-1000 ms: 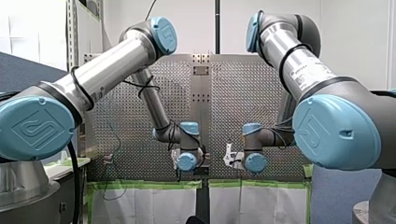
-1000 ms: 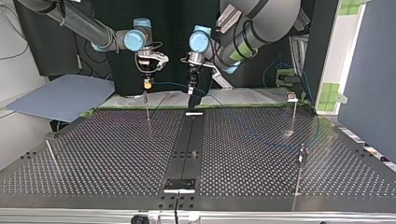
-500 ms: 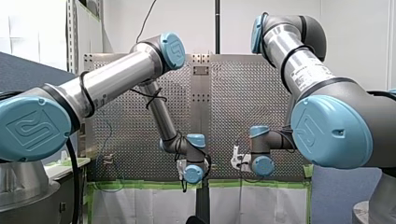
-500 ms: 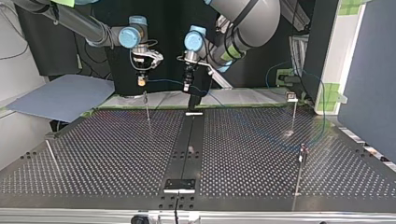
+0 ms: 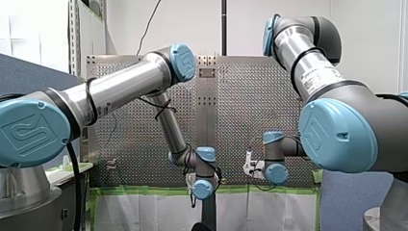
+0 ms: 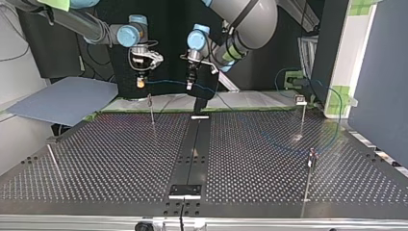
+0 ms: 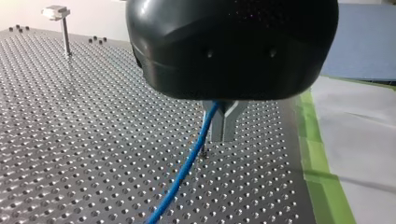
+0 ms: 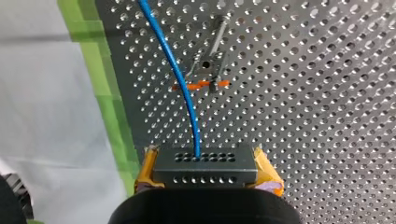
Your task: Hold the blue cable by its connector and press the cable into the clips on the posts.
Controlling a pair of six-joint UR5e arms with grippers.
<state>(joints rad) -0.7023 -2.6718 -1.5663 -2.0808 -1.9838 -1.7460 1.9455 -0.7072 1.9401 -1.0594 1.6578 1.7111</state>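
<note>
Above the surface [image 8: 303, 116], my right end effector [image 8: 204, 162] clamps the connector [image 8: 205, 171] of the blue cable [image 8: 180, 84]; my left end effector [image 7: 223, 127] is clenched on that cable.

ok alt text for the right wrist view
My right gripper holds a grey connector between yellow-padded fingers. The blue cable runs from it ahead over the perforated table, passing beside a post with an orange-marked clip.

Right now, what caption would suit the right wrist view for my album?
My right pincer grips the connector, its blue cable running beside a clip post.
</note>
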